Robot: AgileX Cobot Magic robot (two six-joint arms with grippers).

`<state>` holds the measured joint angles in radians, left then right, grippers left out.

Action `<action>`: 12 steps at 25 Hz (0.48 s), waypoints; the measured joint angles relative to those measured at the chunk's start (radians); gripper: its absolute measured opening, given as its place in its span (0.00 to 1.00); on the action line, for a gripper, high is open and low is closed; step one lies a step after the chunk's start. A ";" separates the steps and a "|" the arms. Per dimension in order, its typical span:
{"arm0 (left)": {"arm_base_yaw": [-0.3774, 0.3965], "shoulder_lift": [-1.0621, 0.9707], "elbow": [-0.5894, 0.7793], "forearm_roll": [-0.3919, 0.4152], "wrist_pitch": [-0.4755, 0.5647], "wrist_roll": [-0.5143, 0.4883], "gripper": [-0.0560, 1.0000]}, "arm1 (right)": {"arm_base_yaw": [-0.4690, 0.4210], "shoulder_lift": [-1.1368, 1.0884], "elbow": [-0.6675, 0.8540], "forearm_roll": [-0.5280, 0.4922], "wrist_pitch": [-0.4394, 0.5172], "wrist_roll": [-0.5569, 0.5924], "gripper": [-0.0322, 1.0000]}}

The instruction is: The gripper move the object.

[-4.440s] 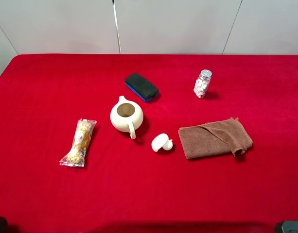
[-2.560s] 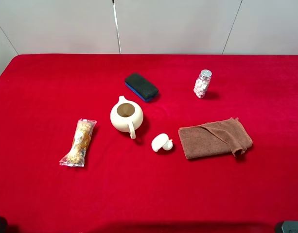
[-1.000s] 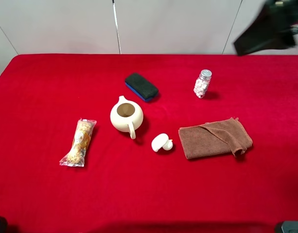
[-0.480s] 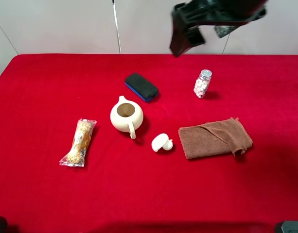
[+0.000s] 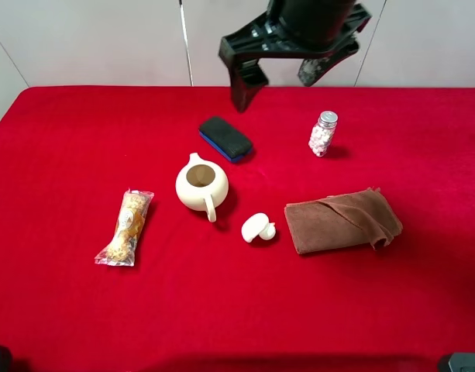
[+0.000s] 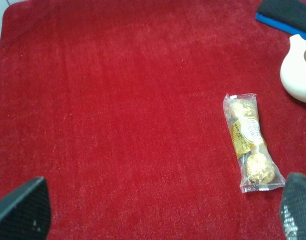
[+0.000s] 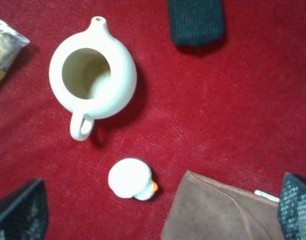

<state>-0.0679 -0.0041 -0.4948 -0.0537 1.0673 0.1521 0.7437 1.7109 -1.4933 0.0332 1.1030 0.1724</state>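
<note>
The cream lidless teapot (image 5: 201, 186) stands upright on the red cloth, spout to the back and handle to the front. It also shows in the right wrist view (image 7: 92, 75), and its edge shows in the left wrist view (image 6: 298, 70). My right gripper (image 5: 277, 77) hangs open and empty high over the back of the table, behind and to the right of the teapot; its fingertips (image 7: 20, 212) stand wide apart. My left gripper (image 6: 160, 212) is open and empty, well left of the teapot.
A small cream lid (image 5: 257, 228) lies front right of the teapot. A brown cloth (image 5: 342, 221) lies to the right, a small jar (image 5: 322, 133) behind it. A black and blue eraser (image 5: 225, 138) lies behind the teapot, and a snack pack (image 5: 125, 227) lies to its left.
My right arm has come into view from the upper right and swung left over the back of the table. The teapot and the other things have not moved.
</note>
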 joint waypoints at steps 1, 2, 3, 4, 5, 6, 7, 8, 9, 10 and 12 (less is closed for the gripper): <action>0.000 0.000 0.000 0.000 0.000 0.000 0.91 | 0.000 0.017 -0.010 0.006 0.003 0.000 0.70; 0.000 0.000 0.000 0.000 0.000 0.000 0.91 | 0.000 0.034 -0.020 0.014 0.008 -0.001 0.70; 0.000 0.000 0.000 0.000 0.000 0.000 0.91 | 0.000 0.048 -0.028 0.022 0.010 -0.001 0.70; 0.000 0.000 0.000 0.000 0.000 0.000 0.91 | 0.000 0.065 -0.038 0.029 0.011 -0.001 0.70; 0.000 0.000 0.000 0.000 0.000 0.000 0.91 | 0.000 0.081 -0.048 0.032 0.011 -0.001 0.70; 0.000 0.000 0.000 0.000 0.000 0.000 0.91 | 0.000 0.094 -0.057 0.038 0.011 -0.001 0.70; 0.000 0.000 0.000 0.000 0.000 0.000 0.91 | 0.000 0.111 -0.064 0.043 0.011 -0.001 0.70; 0.000 0.000 0.000 0.000 0.000 0.000 0.91 | 0.000 0.127 -0.072 0.045 0.010 -0.001 0.70; 0.000 0.000 0.000 0.000 0.000 0.000 0.91 | 0.000 0.141 -0.079 0.049 0.007 -0.001 0.70; 0.000 0.000 0.000 0.000 0.000 0.000 0.91 | 0.000 0.154 -0.084 0.051 0.006 -0.001 0.70; 0.000 0.000 0.000 0.000 0.000 0.000 0.91 | 0.000 0.181 -0.088 0.061 0.001 -0.001 0.70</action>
<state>-0.0679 -0.0041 -0.4948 -0.0537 1.0673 0.1521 0.7437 1.8917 -1.5818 0.0942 1.1044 0.1718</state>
